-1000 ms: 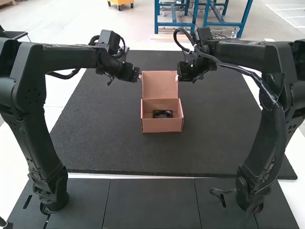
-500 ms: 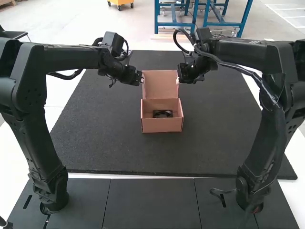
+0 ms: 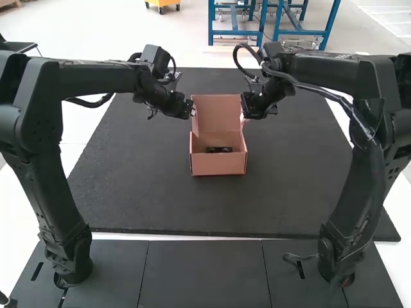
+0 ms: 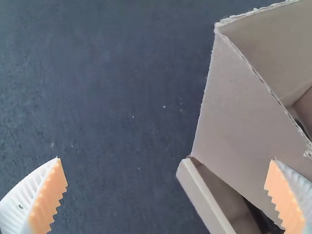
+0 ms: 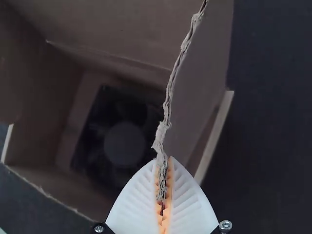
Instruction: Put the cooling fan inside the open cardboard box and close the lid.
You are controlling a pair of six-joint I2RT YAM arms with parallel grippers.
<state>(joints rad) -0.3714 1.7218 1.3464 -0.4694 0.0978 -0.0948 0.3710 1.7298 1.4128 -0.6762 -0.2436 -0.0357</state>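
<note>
1. We see the cooling fan (image 5: pixel 122 144) lying flat on the floor of the open cardboard box (image 3: pixel 218 163), below and just beyond the right claw's tips.
2. The box's lid (image 3: pixel 217 110) stands raised from the far wall, between the two claws, and the opening under it is uncovered.
3. The right claw (image 5: pixel 163 168) is clamped on the lid's right-hand edge. Its white ribbed fingers are pressed together with the thin cardboard edge running out from between the orange pads.
4. The left claw (image 3: pixel 186 109) is at the lid's opposite, left-hand edge, level with the right claw and facing it across the lid.
5. Its fingers are wide apart. One orange-padded finger (image 4: pixel 46 195) is over bare mat on the outer side, and the other (image 4: pixel 285 200) is over the box side.
6. The lid's side panel (image 4: pixel 239 131) lies between these fingers, nearer the inner one. We cannot tell whether either pad touches it.
7. The box sits near the middle of a black mat (image 3: pixel 128 167), which spreads out under both claws and well past them on every side.
8. The mat lies on a white table (image 3: pixel 80 125), and both arms reach in from their bases at the near edge.
</note>
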